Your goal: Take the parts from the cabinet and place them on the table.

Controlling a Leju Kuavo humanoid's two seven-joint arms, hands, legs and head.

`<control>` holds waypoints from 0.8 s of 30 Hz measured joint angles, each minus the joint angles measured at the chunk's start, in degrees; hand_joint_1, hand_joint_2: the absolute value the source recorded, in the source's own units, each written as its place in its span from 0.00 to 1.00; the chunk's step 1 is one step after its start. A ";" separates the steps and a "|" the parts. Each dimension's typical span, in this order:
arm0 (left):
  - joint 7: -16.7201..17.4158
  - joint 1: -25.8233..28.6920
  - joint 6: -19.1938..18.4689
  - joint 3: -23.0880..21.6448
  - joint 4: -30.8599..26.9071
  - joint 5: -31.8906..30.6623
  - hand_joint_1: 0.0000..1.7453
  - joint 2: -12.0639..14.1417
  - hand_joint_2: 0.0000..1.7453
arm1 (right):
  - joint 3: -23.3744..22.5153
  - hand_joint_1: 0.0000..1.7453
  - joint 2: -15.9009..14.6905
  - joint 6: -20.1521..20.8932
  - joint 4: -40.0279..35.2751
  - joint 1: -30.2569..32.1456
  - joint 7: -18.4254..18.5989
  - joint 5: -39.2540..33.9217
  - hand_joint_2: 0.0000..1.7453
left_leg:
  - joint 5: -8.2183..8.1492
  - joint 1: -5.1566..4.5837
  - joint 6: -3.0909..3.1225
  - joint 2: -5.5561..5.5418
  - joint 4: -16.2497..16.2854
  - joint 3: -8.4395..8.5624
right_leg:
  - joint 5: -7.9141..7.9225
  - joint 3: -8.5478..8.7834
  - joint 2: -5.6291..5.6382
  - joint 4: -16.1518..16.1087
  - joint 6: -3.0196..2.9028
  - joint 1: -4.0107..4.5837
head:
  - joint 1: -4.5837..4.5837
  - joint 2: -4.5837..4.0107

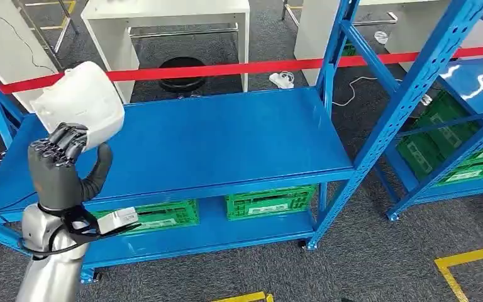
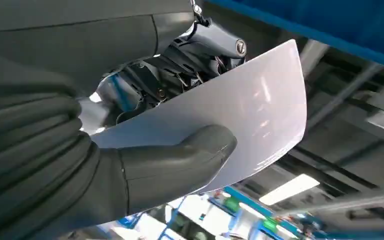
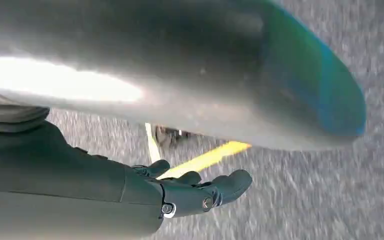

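Observation:
My left hand (image 1: 63, 167) holds a white curved plastic part (image 1: 82, 100) up over the left end of the blue shelf top (image 1: 220, 141). In the left wrist view the thumb (image 2: 180, 165) presses on the part's smooth white face (image 2: 250, 110) while the dark fingers sit behind it. My right hand (image 3: 190, 192) hangs low over the grey carpet, its fingers loosely apart and nothing in it.
Green crates (image 1: 270, 201) sit on the lower level of the blue rack, and more green crates (image 1: 453, 145) fill a second rack at the right. A red tape (image 1: 258, 66) runs across behind. White tables (image 1: 163, 19) stand further back. Yellow floor lines (image 1: 465, 261) mark the carpet.

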 joint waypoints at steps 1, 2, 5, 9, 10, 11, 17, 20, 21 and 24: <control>-0.39 0.72 0.00 0.30 -1.21 0.00 1.00 -0.28 1.00 | 0.02 0.00 -0.02 -0.24 0.00 -0.08 0.00 0.30 0.00 | 0.51 0.62 0.28 0.12 -0.75 0.44 | -0.14 0.20 0.02 0.24 0.26 0.28 | -0.04 0.00; -0.70 0.99 0.00 0.50 -1.98 0.22 1.00 -0.35 1.00 | 0.06 0.00 -0.04 -0.48 0.00 -0.10 0.11 0.56 0.00 | 0.61 0.72 0.40 0.20 -0.96 0.71 | -0.93 -0.06 -0.07 1.30 0.38 0.25 | 0.04 0.00; -1.03 1.60 0.00 0.83 -2.71 1.64 1.00 -0.39 1.00 | 0.13 0.00 -0.09 -1.29 0.00 -0.11 0.59 1.00 0.00 | 0.59 0.86 0.64 0.35 -1.02 0.71 | -6.94 -6.60 -0.11 13.73 1.02 -0.07 | 0.24 0.00; -1.14 2.50 0.00 0.94 -3.08 1.75 1.00 -0.39 1.00 | 0.13 0.00 -0.15 -1.57 0.00 -0.04 0.66 1.18 0.00 | 0.45 1.22 0.27 0.34 -0.55 0.51 | -3.48 -9.58 -0.12 16.13 1.61 -0.61 | 0.24 0.00; -1.14 2.50 0.00 0.96 -3.17 1.77 1.00 -0.39 1.00 | 0.13 0.00 -0.26 -1.62 0.00 -0.09 0.66 1.20 0.00 | 0.36 1.40 0.01 0.32 -0.27 0.44 | -0.82 -7.87 -0.14 12.12 1.75 -0.79 | 0.26 0.00; -1.14 2.50 0.00 0.98 -3.25 1.81 1.00 -0.39 1.00 | 0.13 0.00 -0.35 -1.64 0.00 -0.15 0.66 1.22 0.00 | 0.24 1.66 -0.33 0.31 0.07 0.35 | 1.63 -5.78 -0.20 7.54 1.92 -0.99 | 0.24 0.00; -1.22 2.67 0.00 1.68 -4.21 1.95 1.00 -0.41 1.00 | 0.42 0.00 -0.37 -1.77 0.04 -0.43 1.44 1.51 0.00 | 1.11 1.67 -3.27 0.00 0.36 -0.44 | 2.34 -5.25 0.31 4.05 -1.04 -0.34 | 0.35 0.00; -1.20 3.17 0.00 1.88 -4.74 1.29 1.00 -0.57 1.00 | 0.44 0.00 -0.37 -1.81 0.04 -0.41 1.38 1.88 0.00 | -5.26 1.83 -3.82 0.14 6.95 -3.17 | 3.69 -6.54 0.01 3.77 -2.66 -0.37 | 0.09 0.00; -1.16 3.43 0.00 1.88 -4.76 0.96 1.00 -0.63 1.00 | 0.48 0.00 -0.37 -1.88 0.04 -0.40 1.33 2.10 0.00 | -7.92 1.79 -3.87 0.12 11.32 -4.58 | 4.06 -7.03 -0.06 3.80 -2.81 -0.22 | 0.15 0.00; -1.14 4.34 0.00 2.21 -4.76 0.92 1.00 -0.63 1.00 | 0.72 0.00 -0.37 -2.21 0.04 -0.28 1.18 2.47 0.00 | -9.57 1.63 -3.39 0.12 16.56 -4.70 | 5.20 -8.56 -0.07 3.86 -3.01 0.50 | 0.13 0.00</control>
